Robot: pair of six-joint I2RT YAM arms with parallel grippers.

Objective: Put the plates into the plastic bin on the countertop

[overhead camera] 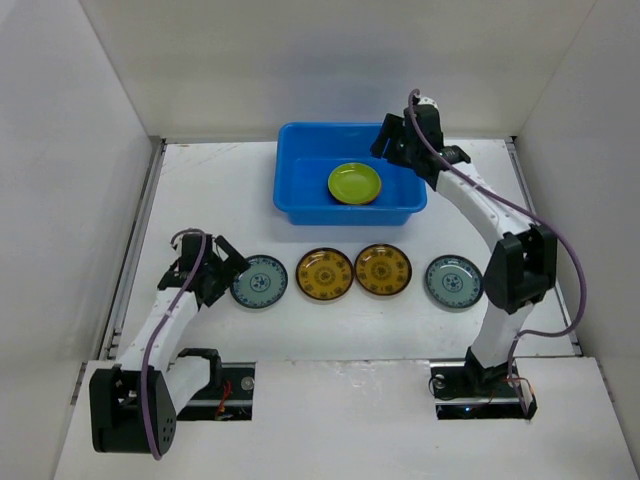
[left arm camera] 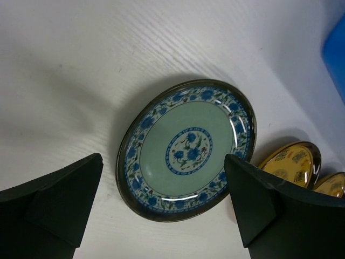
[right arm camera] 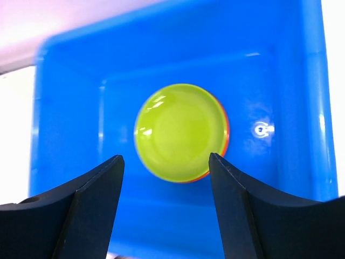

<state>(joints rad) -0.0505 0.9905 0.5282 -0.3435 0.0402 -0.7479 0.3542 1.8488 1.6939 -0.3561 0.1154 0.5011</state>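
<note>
Resting inside the blue plastic bin (overhead camera: 290, 172), a lime green plate (overhead camera: 354, 183) is seen stacked on an orange plate (right arm camera: 226, 137), of which only a thin rim is shown at one edge. The bin is set at the far middle of the white countertop (overhead camera: 220, 200). The right gripper (right arm camera: 165, 156) is held above the bin, near its far right corner; its jaws are spread apart and nothing is gripped between them.

Four plates are laid in a row on the countertop, nearer the arm bases: a left blue-green patterned plate (overhead camera: 260, 282), a left yellow-brown patterned plate (overhead camera: 324, 274), a right yellow-brown patterned plate (overhead camera: 383, 269) and a right blue-green patterned plate (overhead camera: 453, 281).

The left gripper (left arm camera: 163, 159) is positioned low at the left blue-green patterned plate, its jaws spread wide and nothing gripped. In the wrist view one finger is shown at each side of that plate; whether the plate is touched cannot be told.
</note>
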